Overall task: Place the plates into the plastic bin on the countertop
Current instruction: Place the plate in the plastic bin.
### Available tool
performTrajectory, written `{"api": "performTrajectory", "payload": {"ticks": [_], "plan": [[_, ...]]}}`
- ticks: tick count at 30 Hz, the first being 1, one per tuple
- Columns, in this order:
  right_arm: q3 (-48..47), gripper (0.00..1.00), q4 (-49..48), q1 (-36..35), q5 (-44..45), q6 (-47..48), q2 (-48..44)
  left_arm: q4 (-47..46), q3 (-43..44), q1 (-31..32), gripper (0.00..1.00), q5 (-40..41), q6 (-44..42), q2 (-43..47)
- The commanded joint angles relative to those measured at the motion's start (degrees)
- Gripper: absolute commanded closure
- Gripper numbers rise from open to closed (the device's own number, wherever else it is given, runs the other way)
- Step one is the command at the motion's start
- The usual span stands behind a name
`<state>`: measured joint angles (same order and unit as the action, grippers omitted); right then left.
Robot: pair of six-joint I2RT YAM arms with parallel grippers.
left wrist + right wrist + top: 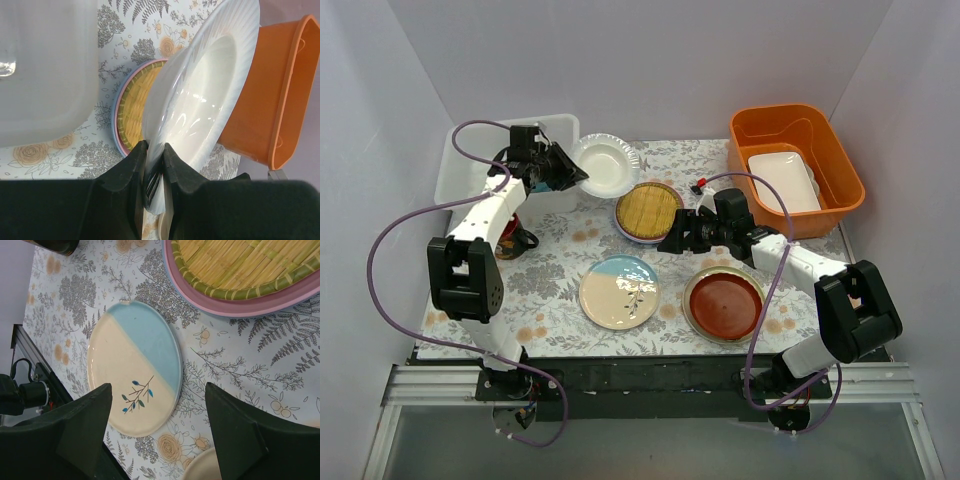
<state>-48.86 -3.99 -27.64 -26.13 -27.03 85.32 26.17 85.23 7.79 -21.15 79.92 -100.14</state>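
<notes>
L: left gripper [154,150] clamped white ribbed plate [200,85] by rim, at plastic bin's [455,170] 3 o'clock | R: right gripper [159,395] jaws stood wide apart, cream-and-blue plate [135,365] at its 7 o'clock

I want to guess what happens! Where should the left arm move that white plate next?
Probably carry the white plate sideways until it is over the plastic bin. The left tool is shut on the plate's rim, and the plate hangs just beside the bin, not over it yet.
</notes>
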Motion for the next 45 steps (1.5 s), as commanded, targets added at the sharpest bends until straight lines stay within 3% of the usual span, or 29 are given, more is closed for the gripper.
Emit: {"api": "performTrajectory", "payload": {"ticks": [1,19,27,45], "plan": [[-1.8,0.18,-1.5,0.3,-1.0,0.4,0.5,-3.0,3.5,-2.7,1.00,-4.0,0.7,1.3],[-1.6,0.09,-1.1,0.3,-0.4,0.4,0.0,-4.8,1.4,-14.8,1.00,-7.9,2.3,3.0],[-1.5,0.08,-0.9,0.3,-0.2,0.4,-0.2,-7.7,-0.7,-20.6,1.00,-14.0,4.8,2.5],[-2.0,0.08,-0.8,0.3,0.4,0.3,0.6,-8.3,3.1,-27.6,1.00,-15.3,6.9,-3.4]]}}
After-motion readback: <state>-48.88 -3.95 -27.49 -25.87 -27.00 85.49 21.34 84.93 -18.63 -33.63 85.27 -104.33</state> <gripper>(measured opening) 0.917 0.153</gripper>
